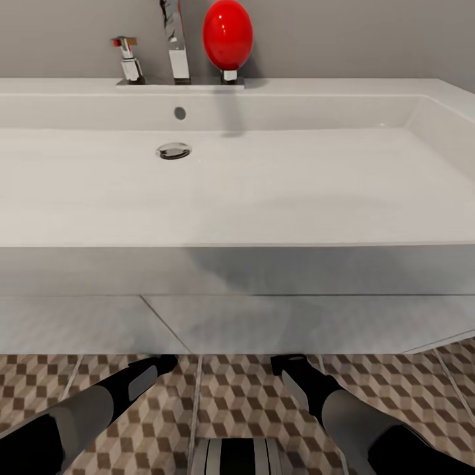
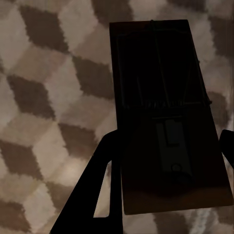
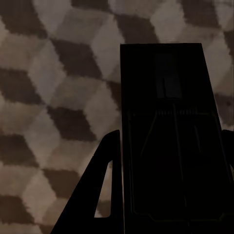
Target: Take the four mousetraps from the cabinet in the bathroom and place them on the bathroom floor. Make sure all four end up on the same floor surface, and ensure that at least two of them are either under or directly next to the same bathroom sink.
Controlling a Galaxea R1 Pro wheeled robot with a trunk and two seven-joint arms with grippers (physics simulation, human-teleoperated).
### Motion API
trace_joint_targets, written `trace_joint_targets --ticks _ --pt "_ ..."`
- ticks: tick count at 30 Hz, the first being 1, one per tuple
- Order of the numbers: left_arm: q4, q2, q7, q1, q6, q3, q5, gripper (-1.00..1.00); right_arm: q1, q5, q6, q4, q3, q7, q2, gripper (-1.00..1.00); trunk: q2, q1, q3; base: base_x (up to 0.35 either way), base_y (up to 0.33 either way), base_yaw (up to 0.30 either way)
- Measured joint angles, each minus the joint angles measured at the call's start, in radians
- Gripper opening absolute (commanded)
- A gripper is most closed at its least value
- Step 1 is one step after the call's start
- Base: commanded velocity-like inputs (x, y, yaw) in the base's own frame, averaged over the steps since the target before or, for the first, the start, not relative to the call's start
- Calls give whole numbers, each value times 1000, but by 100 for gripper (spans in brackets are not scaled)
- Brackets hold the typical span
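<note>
From the head camera I look forward and down onto the bathroom sink (image 1: 264, 191), a wide white rectangular basin with a round chrome drain (image 1: 174, 151), a chrome tap (image 1: 177, 46) and a glossy red egg-shaped object (image 1: 227, 36) on the back ledge against the grey wall. Below it sits the flat white vanity front (image 1: 277, 323), and both my forearms reach forward and disappear beneath its lower edge, over the bathroom floor (image 1: 251, 402) with its brown-and-beige cube-patterned tiles. The wrist cameras give me what the head camera cannot. At the left hand (image 2: 168, 146) I see a dark, flat rectangular mousetrap (image 2: 165, 112) with thin wire parts, held between the two dark fingers, which press its long edges. At the right hand (image 3: 170, 146) a second mousetrap (image 3: 170, 126), equally dark and flat, is clamped the same way. Both traps hang over the patterned tiles; I cannot tell whether either touches the floor.
</note>
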State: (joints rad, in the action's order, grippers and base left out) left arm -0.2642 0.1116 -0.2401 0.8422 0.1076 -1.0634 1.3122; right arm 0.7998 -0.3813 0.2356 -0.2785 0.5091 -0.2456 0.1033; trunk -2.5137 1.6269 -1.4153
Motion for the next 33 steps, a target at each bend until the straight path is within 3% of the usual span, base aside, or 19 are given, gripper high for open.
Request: trace_joint_targets --ticks 33 --pt "10 8 -6 -9 9 -4 1 -100 -6 1 9 9 4 -1 1 -100 0 0 0 4 0 0"
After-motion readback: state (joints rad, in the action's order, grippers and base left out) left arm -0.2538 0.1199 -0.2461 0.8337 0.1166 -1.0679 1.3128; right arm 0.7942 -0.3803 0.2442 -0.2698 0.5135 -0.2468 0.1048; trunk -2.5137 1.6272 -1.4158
